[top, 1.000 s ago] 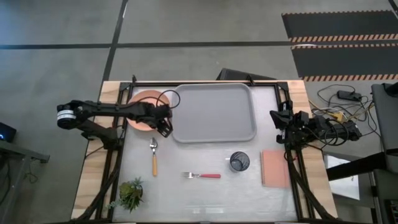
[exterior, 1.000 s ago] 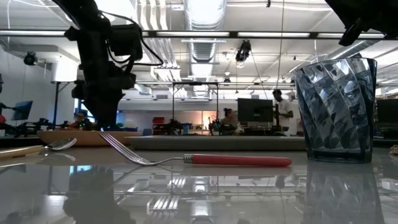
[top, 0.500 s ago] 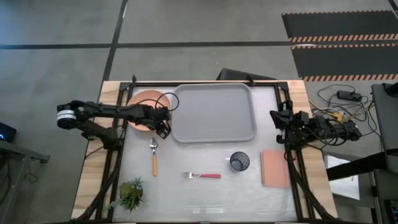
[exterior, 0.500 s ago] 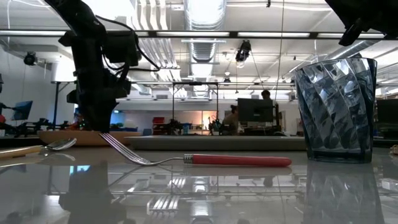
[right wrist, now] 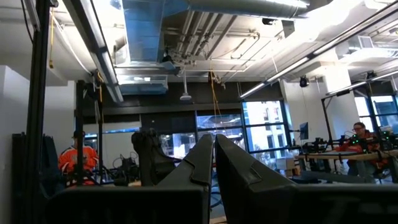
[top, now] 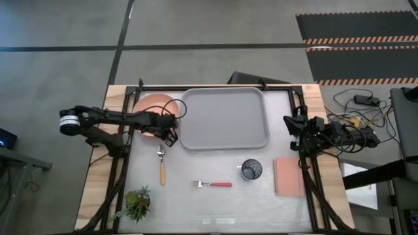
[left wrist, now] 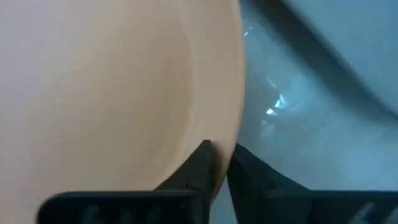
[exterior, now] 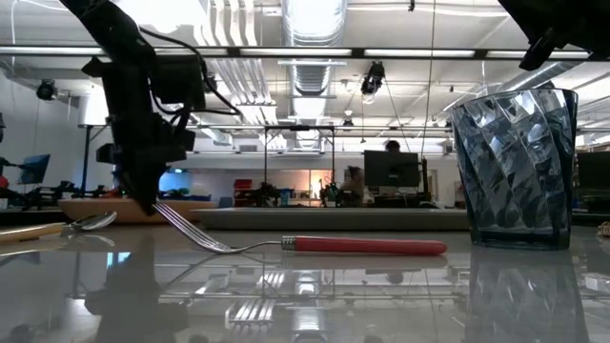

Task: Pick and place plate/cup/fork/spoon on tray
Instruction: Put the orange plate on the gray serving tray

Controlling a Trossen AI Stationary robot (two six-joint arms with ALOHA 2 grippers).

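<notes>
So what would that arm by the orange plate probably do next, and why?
Probably lift the plate and carry it toward the tray. The left gripper sits pinched on the plate's rim, and the tray beside it holds nothing.

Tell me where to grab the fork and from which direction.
Grip the fork by its red-pink handle, coming straight down from above with the fingers across its width. It lies flat on the table, handle pointing toward the cup, with bare table around it. The handle looks thicker than the thin tines, so probably surer.
</notes>
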